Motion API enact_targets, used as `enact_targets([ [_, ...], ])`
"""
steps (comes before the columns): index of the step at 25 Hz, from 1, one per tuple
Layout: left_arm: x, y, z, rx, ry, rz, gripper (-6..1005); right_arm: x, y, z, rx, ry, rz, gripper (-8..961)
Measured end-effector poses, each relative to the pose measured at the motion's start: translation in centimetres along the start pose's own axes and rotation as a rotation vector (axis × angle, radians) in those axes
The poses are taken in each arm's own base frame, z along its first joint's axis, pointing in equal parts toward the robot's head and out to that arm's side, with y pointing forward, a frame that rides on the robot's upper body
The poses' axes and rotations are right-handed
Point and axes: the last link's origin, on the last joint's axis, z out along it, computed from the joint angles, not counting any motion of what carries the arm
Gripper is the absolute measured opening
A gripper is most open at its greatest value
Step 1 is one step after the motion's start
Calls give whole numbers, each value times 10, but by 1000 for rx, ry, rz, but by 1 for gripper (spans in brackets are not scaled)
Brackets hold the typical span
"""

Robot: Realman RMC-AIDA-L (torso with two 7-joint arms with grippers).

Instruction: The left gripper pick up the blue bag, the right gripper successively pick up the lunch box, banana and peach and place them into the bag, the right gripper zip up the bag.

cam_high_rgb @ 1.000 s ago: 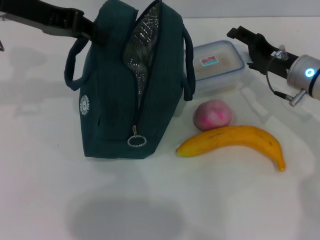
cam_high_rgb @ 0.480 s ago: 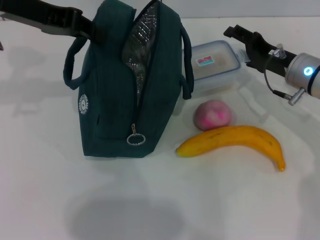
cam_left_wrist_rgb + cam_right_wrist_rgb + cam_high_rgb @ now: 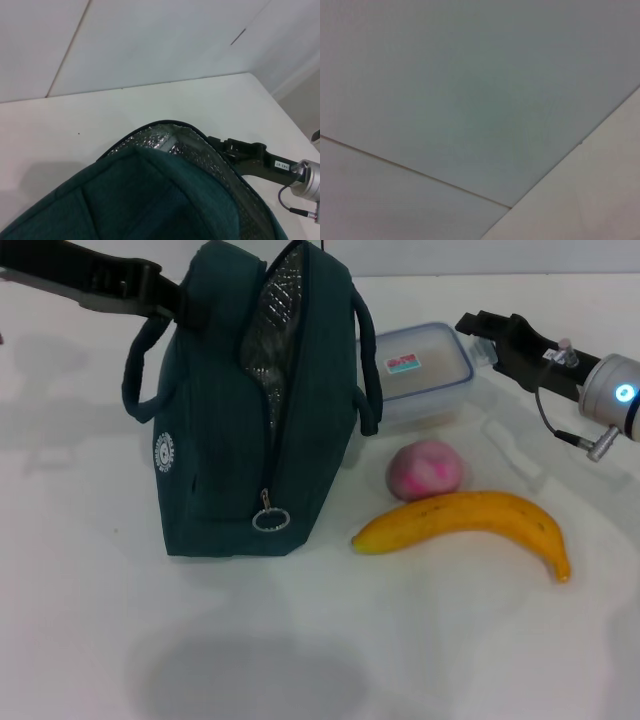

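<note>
The left gripper [image 3: 185,302], fingers hidden, is steadying the open blue bag [image 3: 235,420]; lunch box [image 3: 418,368], peach [image 3: 425,469] and banana [image 3: 470,522] are waiting outside, the right gripper [image 3: 478,325], fingers unclear, at the box's three o'clock.

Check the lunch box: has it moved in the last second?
Yes. The lunch box has shifted toward the bag and slightly away from the peach, which stayed put. The right gripper sits at its far corner.

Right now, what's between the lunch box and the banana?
Head view: the peach sits between the lunch box and the banana, close against the banana.
</note>
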Motion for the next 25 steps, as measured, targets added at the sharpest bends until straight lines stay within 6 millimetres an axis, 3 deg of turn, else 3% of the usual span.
enact_targets([
  [4, 0, 0, 0, -1, -1, 0, 36, 1, 0, 0, 0, 7, -6, 346],
  [14, 0, 0, -1, -1, 2, 10, 35, 4, 1, 1, -2, 34, -35, 133],
  [25, -2, -3, -1, -2, 4, -1, 36, 2, -3, -15, -54, 4, -30, 99],
])
